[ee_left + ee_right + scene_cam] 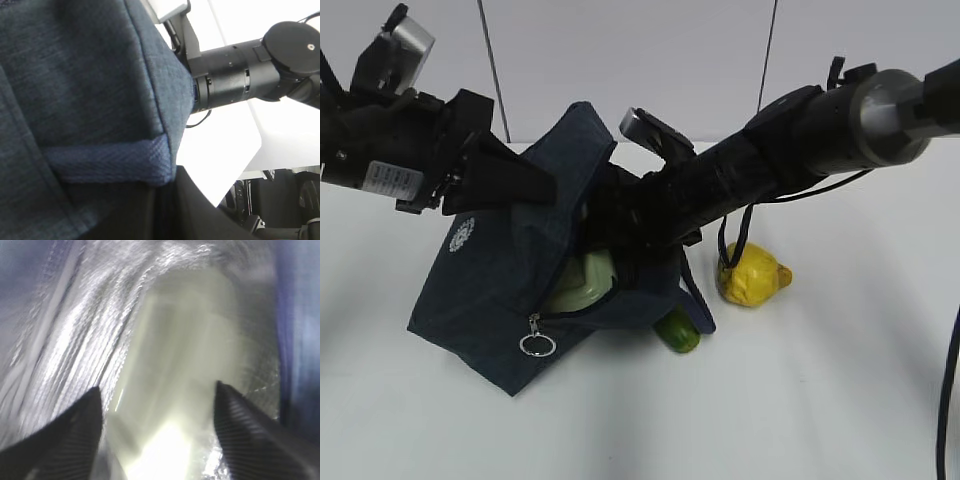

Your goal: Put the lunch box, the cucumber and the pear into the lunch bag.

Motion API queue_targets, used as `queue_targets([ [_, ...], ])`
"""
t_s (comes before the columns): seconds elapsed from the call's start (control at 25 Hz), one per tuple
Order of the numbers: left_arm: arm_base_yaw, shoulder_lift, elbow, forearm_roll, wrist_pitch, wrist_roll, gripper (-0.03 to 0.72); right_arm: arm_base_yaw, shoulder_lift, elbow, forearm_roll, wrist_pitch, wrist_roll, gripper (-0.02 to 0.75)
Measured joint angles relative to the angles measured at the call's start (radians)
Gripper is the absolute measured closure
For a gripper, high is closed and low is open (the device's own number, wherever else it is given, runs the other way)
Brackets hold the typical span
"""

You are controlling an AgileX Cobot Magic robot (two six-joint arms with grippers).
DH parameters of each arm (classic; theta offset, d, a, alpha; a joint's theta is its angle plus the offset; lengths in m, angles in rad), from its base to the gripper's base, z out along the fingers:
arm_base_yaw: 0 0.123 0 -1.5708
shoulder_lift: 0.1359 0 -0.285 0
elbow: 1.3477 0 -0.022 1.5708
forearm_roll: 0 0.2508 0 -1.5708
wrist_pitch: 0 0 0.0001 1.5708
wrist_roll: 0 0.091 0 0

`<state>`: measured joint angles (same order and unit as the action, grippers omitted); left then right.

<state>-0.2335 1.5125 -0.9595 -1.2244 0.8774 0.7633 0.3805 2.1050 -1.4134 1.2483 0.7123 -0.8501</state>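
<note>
Lunch box sits inside the lunch bag, propped open by the clamped left gripper; right gripper fingers straddle it, apart.

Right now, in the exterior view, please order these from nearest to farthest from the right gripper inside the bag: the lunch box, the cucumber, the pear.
The right gripper reaches into the lunch bag.
1. Lunch box: inside the bag, between the fingers.
2. Cucumber: on the table at the bag's right lower edge.
3. Pear: farther right, apart from the bag.
</note>
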Motion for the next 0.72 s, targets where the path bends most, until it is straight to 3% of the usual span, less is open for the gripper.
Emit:
queue_targets([
  [0.2, 0.000, 0.000, 0.000, 0.022, -0.006, 0.002, 0.687, 0.000, 0.000, -0.026, -0.011, 0.000, -0.021, 0.211],
  [0.36, 0.000, 0.000, 0.000, 0.074, -0.027, 0.002, 0.687, 0.000, 0.000, -0.074, -0.091, 0.042, -0.007, 0.177],
  [0.44, 0.000, 0.000, 0.000, 0.081, -0.030, 0.002, 0.687, 0.000, 0.000, -0.103, -0.175, 0.077, 0.037, 0.176],
  [0.72, 0.046, 0.000, 0.000, 0.087, -0.024, 0.002, 0.687, 0.000, -0.079, -0.173, -0.638, 0.180, 0.264, 0.176],
])
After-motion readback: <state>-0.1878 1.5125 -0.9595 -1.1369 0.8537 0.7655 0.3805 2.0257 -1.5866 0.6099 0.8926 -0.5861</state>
